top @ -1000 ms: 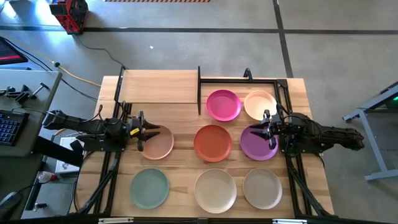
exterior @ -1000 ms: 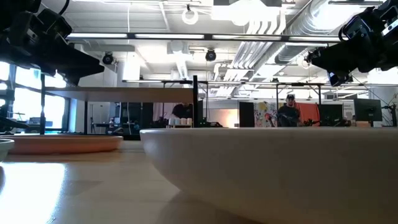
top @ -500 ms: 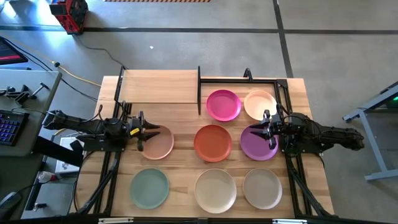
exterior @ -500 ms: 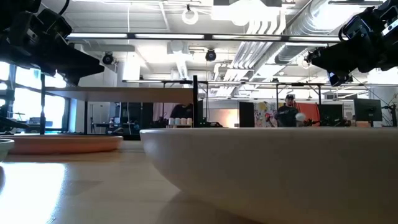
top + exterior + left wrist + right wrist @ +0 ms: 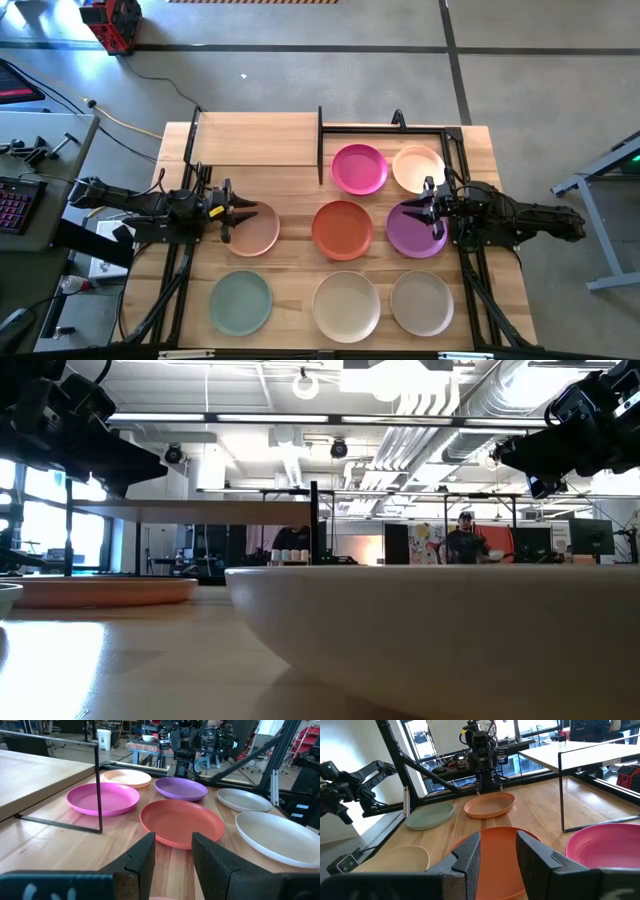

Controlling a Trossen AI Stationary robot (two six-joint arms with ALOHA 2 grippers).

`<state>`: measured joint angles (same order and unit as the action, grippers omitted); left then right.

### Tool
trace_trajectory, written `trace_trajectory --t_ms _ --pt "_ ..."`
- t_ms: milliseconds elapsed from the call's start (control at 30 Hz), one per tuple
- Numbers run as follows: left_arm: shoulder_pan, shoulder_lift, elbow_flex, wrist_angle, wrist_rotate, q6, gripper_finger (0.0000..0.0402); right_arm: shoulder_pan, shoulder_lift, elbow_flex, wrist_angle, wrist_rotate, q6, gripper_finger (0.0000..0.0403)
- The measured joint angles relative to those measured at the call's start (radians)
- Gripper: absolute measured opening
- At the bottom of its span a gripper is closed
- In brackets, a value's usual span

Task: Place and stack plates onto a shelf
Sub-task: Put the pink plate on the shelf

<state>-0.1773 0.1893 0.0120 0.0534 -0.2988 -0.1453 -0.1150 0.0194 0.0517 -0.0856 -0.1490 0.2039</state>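
Left gripper (image 5: 232, 215): at 9 o'clock of table centre, over the near rim of the peach plate (image 5: 255, 230). Fingers (image 5: 142, 860) parted by a narrow gap, nothing between them.

Right gripper (image 5: 428, 213): at 3 o'clock, above the purple plate (image 5: 412, 232). Fingers (image 5: 470, 855) slightly apart, holding nothing.

Shelf (image 5: 258, 138): at 11 o'clock, bare. Magenta plate (image 5: 359, 168) at 1 o'clock beside it, cream plate (image 5: 414, 165) further right. Orange plate (image 5: 342, 229) at centre. Mint plate (image 5: 240, 302), two pale plates (image 5: 347, 304) (image 5: 421, 302) along 6 o'clock edge.
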Motion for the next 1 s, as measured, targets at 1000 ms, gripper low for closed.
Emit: trace_trajectory --t_ms 1000 --pt "0.0 0.0 0.0 0.249 -0.022 -0.236 0.0115 -0.001 0.0 -0.001 0.306 0.141 0.388 0.0108"
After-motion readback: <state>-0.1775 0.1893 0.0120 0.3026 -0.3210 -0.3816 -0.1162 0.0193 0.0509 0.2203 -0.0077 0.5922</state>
